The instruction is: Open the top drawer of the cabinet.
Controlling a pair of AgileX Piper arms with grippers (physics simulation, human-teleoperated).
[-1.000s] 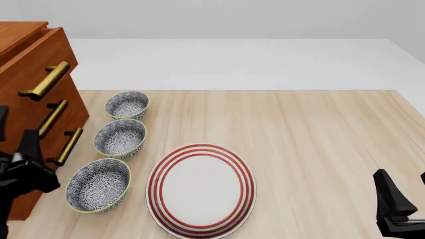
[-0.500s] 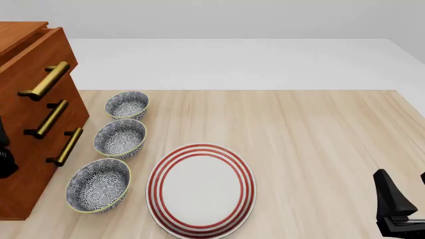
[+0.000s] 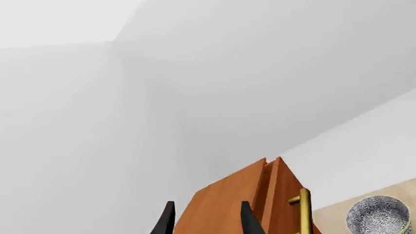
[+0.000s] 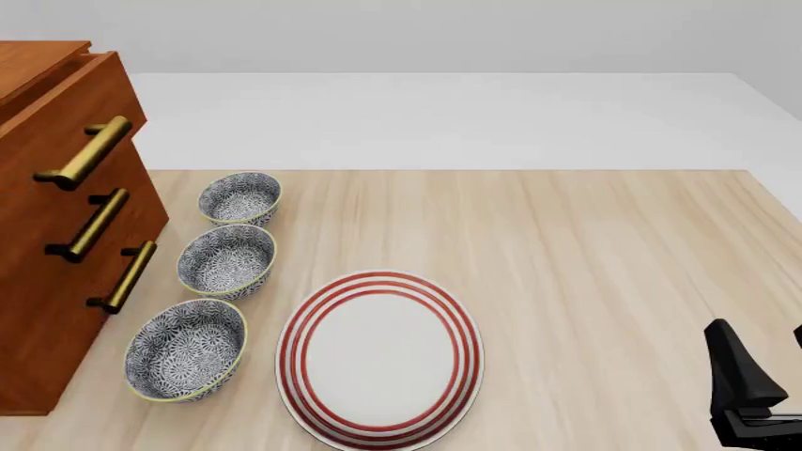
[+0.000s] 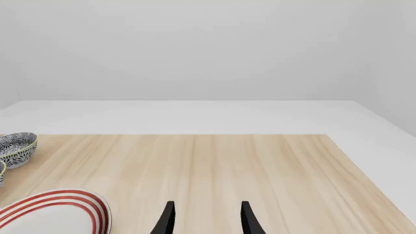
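At left of the front view, the cabinet (image 4: 51, 235) with its top drawer (image 4: 63, 122) slightly out stands beside three bowls (image 4: 227, 260) and a plate (image 4: 379, 358). Left wrist view: left gripper (image 3: 204, 219) parted, empty. Right wrist view: right gripper (image 5: 204, 219) likewise, over table (image 5: 260, 165).

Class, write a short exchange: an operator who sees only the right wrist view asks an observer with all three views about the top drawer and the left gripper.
Operator: My view shows no cabinet at all. How does its top drawer stand?
Observer: In the front view it sits slightly out from the cabinet's body, with nothing on its gold handle.
Operator: Where is the left gripper?
Observer: It shows only in the left wrist view: its fingers are apart with nothing between them, and it faces the cabinet's upper part.
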